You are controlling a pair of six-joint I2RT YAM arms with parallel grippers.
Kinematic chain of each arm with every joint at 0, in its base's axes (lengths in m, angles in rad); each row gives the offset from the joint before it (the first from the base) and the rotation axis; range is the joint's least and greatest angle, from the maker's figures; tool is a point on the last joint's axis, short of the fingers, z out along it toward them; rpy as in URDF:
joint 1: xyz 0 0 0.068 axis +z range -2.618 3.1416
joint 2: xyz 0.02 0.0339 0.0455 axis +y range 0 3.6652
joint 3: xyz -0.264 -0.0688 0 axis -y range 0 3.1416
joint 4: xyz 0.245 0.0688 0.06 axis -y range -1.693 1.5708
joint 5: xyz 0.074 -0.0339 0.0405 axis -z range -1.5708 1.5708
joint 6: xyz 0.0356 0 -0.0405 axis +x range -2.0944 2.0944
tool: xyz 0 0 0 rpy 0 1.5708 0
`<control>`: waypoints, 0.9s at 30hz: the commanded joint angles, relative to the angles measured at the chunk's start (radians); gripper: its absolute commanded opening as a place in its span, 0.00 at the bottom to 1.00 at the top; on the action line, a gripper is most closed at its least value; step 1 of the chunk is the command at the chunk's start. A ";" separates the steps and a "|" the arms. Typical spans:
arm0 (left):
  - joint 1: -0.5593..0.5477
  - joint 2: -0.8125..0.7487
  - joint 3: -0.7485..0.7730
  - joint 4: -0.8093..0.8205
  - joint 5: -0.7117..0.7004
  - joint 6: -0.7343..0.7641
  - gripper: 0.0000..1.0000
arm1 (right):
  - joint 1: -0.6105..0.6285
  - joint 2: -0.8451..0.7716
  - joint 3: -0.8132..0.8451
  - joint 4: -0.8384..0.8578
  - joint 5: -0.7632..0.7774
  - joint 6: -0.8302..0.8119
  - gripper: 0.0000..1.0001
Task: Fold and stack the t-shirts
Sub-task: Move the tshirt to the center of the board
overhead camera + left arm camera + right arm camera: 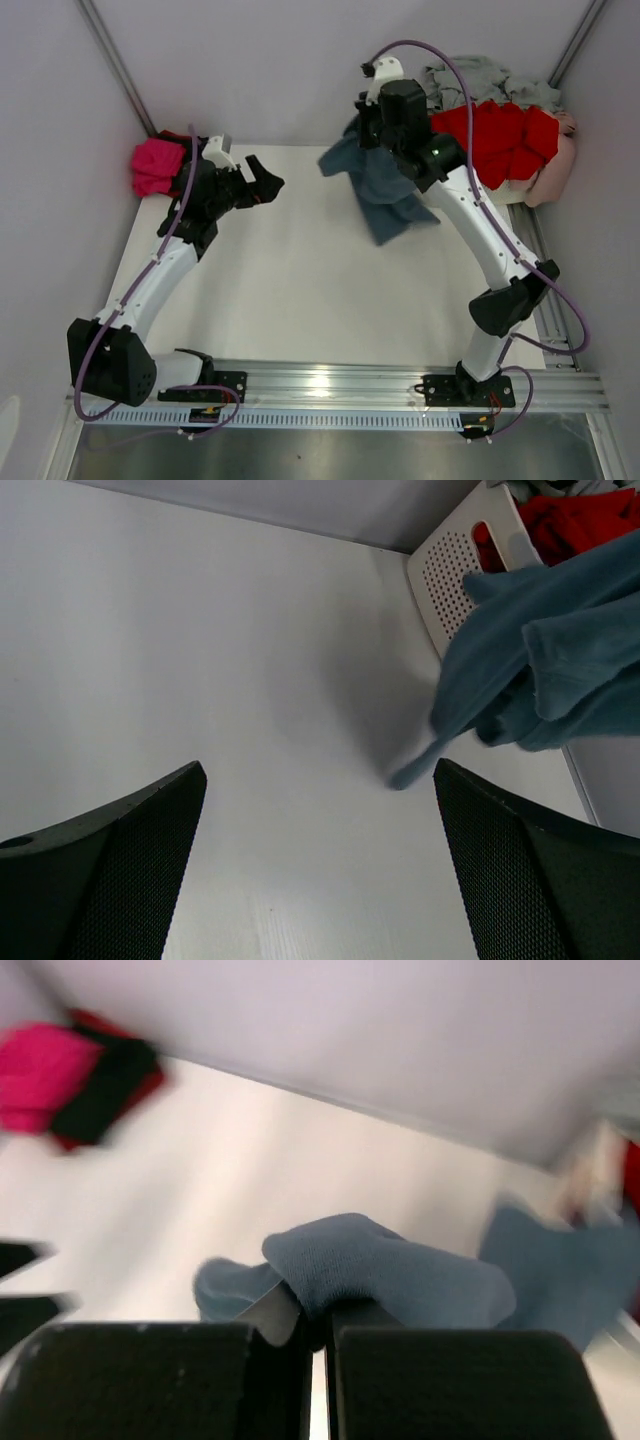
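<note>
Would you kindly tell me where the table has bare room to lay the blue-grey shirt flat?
The table's middle is bare, from the left gripper across to the hanging blue-grey shirt and down to the near rail. Crowded: far-left pink stack, far-right basket.

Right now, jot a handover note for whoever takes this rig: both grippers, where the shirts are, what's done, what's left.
Left gripper: open, empty, hovering over the left side of the table.
Right gripper: shut on the blue-grey shirt, which hangs bunched over the table.
Done, apparently: pink shirt and black shirt piled in the far-left corner.
Left: spread, fold and stack the blue-grey shirt; the red shirt and pale grey shirt wait in the basket.
</note>
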 commanded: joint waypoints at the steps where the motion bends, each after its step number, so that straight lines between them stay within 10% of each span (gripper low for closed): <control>1: -0.006 -0.069 -0.006 0.019 -0.108 0.013 0.99 | 0.064 0.087 0.216 -0.099 -0.313 -0.031 0.00; 7: -0.003 -0.104 -0.029 -0.004 -0.240 0.017 0.99 | 0.137 0.089 0.404 0.037 -0.597 -0.021 0.00; 13: -0.003 -0.135 -0.050 -0.004 -0.266 0.021 0.99 | 0.075 -0.149 -0.155 0.220 -0.194 -0.051 0.00; 22: -0.004 -0.147 -0.070 -0.024 -0.243 0.012 0.99 | 0.042 -0.194 -0.822 0.229 0.127 0.316 0.00; 27: -0.015 -0.130 -0.072 -0.165 -0.241 -0.065 0.99 | 0.050 -0.188 -0.852 0.173 0.156 0.345 0.00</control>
